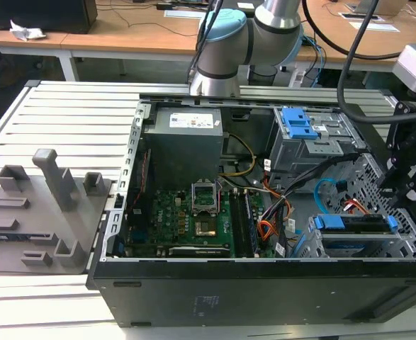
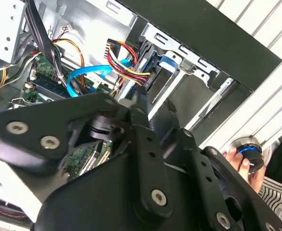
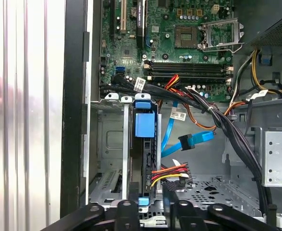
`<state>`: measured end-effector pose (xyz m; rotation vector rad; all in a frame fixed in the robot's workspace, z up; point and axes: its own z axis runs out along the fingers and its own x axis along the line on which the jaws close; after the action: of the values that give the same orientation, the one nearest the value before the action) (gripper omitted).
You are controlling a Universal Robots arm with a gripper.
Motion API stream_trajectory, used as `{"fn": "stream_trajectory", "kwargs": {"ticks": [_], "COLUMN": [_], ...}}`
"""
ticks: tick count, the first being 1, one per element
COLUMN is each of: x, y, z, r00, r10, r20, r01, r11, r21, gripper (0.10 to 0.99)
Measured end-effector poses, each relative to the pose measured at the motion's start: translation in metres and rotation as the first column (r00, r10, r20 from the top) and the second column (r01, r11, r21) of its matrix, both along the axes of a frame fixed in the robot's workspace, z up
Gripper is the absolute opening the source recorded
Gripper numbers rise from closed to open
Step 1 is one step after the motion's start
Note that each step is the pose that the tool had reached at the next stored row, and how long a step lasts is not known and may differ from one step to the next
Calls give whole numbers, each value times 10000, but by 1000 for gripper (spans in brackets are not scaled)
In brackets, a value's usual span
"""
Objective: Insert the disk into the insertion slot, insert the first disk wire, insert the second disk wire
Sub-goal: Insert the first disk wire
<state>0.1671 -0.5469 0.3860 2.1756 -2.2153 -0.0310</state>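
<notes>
**Though the disk (image 3: 144, 124) sits in the insertion slot (image 3: 109, 144), one plug (image 3: 188, 142) hangs loose**

Where the first wrist view looks past the gripper (image 3: 151, 208), we see the disk edge-on — a dark slab framed in bright blue plastic, between the slot's grey perforated walls. The fingers (image 2: 141, 125) stand a little apart, holding nothing; the disk's near end shows in the gap between them, just beyond their tips. Beside that end the red-orange first disk wire (image 3: 165, 169) reaches the drive; whether it is seated we cannot tell. Beyond the fingers the light-blue second disk wire (image 3: 172, 130) bends away — its plug hangs apart from the disk.
</notes>
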Motion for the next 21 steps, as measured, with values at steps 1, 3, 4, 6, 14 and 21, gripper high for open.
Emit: {"fn": "stream_trajectory", "kwargs": {"ticks": [1,3,4,6,14,21], "x": [0,0,0,0,0,-75], "y": [0,0,0,0,0,0], "z": [0,1,1,2,3,-31], "r00": [10000,10000,10000,10000,10000,10000], "r10": [0,0,0,0,0,0], "r20": [0,1,0,0,0,0], "r01": [0,0,0,0,0,0], "r11": [10000,10000,10000,10000,10000,10000], "r21": [0,-1,-1,-1,-1,-1], "gripper": [369,427,494,494,169,106]}}
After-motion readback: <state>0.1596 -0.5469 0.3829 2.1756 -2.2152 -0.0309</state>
